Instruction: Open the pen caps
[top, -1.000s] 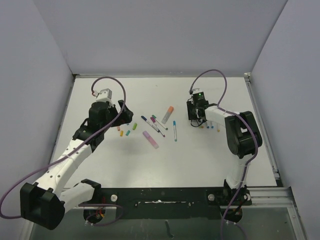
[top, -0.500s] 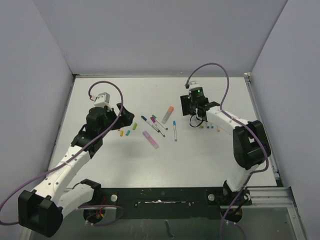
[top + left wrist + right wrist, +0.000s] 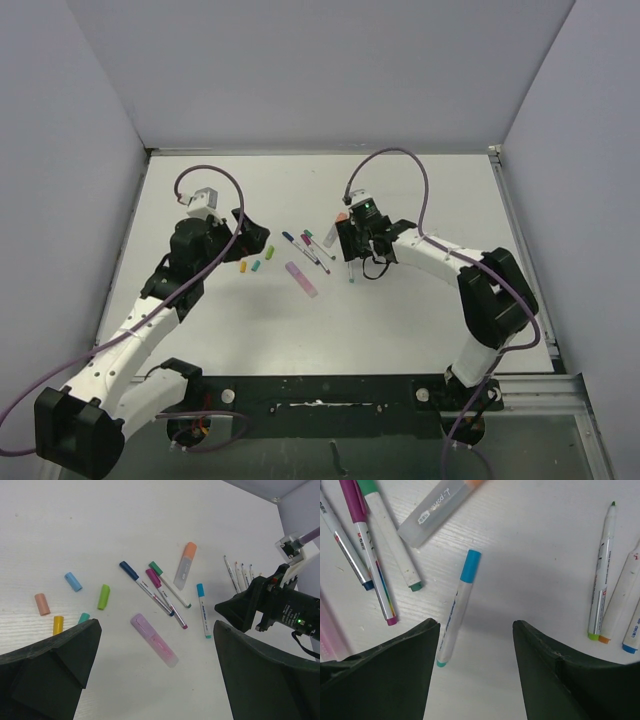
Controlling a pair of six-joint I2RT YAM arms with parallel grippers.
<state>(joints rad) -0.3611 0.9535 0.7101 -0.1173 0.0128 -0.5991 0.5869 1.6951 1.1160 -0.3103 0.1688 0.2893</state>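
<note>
Nearest the front edge of my white bench (image 3: 400, 320) lies a fat translucent pink highlighter (image 3: 154, 640). Just beyond it, toward the left edge, five short loose plastic pen caps (image 3: 103, 596) lie scattered apart: salmon, yellow, teal, green and blue. My left tool (image 3: 252, 233) hangs above the bench near them, spread wide and holding nothing. At mid-bench my right tool (image 3: 475, 625) is also spread and empty, poised over a slim white pen with a light-blue cap (image 3: 456, 612) still on. Left of it lie three more capped slim pens (image 3: 163, 592). Toward the right edge, uncapped white pens (image 3: 601, 580) lie side by side. Farthest back is a grey highlighter with an orange cap (image 3: 185, 572).
</note>
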